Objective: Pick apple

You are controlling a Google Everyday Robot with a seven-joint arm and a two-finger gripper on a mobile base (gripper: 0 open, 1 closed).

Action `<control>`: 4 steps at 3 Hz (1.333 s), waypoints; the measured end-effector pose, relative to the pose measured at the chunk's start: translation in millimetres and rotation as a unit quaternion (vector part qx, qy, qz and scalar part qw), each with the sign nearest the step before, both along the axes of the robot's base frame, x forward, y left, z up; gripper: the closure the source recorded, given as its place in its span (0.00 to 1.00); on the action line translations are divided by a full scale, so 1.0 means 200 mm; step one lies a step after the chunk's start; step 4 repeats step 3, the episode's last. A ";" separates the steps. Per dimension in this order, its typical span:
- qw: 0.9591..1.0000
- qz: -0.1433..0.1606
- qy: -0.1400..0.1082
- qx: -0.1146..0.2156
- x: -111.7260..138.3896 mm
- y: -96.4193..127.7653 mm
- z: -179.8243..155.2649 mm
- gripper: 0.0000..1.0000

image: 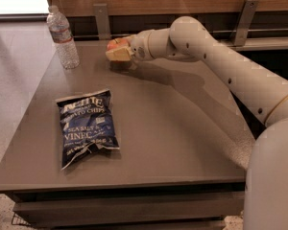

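Note:
The apple (116, 43) is small, round and orange-red with a yellowish patch, at the far middle of the grey table (182, 138). My gripper (118, 51) reaches in from the right on the white arm (206, 47) and is shut on the apple. One pale finger (118, 55) lies across the apple's lower front. The apple sits a little above the tabletop, with a shadow under it.
A clear water bottle (62, 37) stands at the table's far left. A dark blue chip bag (86, 126) lies flat at the front left. A wooden wall with metal brackets (102, 20) runs behind the table. My white base (273, 186) stands at the front right.

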State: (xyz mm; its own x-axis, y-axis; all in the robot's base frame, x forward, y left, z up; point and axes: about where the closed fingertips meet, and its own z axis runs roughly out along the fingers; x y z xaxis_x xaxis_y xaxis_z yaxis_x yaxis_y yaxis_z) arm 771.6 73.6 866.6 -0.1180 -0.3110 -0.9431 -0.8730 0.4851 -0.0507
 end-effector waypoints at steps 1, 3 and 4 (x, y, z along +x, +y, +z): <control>1.000 0.002 -0.022 -0.009 -0.15 -0.11 0.18 1.00; 0.996 0.022 -0.082 -0.018 -0.45 -0.31 0.59 1.00; 0.996 0.022 -0.082 -0.018 -0.45 -0.31 0.59 1.00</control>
